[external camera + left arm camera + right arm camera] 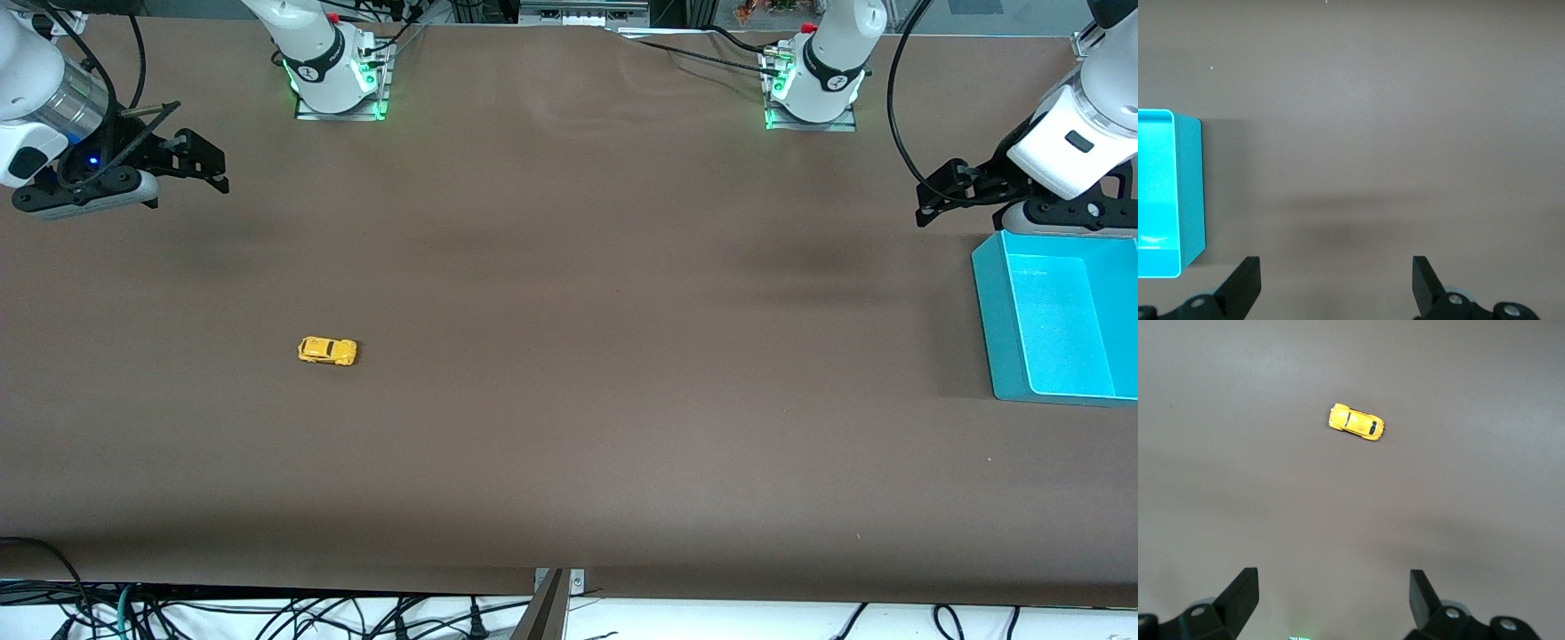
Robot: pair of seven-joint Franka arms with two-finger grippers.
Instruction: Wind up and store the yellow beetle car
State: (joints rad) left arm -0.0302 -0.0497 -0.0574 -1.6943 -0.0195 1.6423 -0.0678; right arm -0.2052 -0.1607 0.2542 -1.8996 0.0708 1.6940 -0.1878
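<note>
Brown matting covers the table [569,427] from one end to the other, and it is by far the largest thing here. Next in size is the turquoise bin [1000,329], an open rectangular tray sitting at the left arm's end of the table; its inside looks bare, though the front view cuts off part of it, so that much is uncertain.

High above the bare mat beside the bin hangs the left gripper [929,206]. In the left wrist view its jaws are spread wide, with only bare mat showing between the two dark fingertips [1245,283], and the bin's corner [1190,193] lies off to one side of them. It holds nothing and touches nothing.

At the right arm's end of the table, the right gripper [209,164] is up in the air over bare mat, its jaws likewise spread wide and empty, as the two separated fingertips [1241,593] show in the right wrist view.

Smallest of all is the yellow beetle car [327,350], resting on its wheels on the mat, nearer the front camera than the right gripper and well apart from the bin. In the right wrist view the car [1357,422] sits out ahead of the open jaws, roughly in line with the gap between them and well clear of both fingers.
</note>
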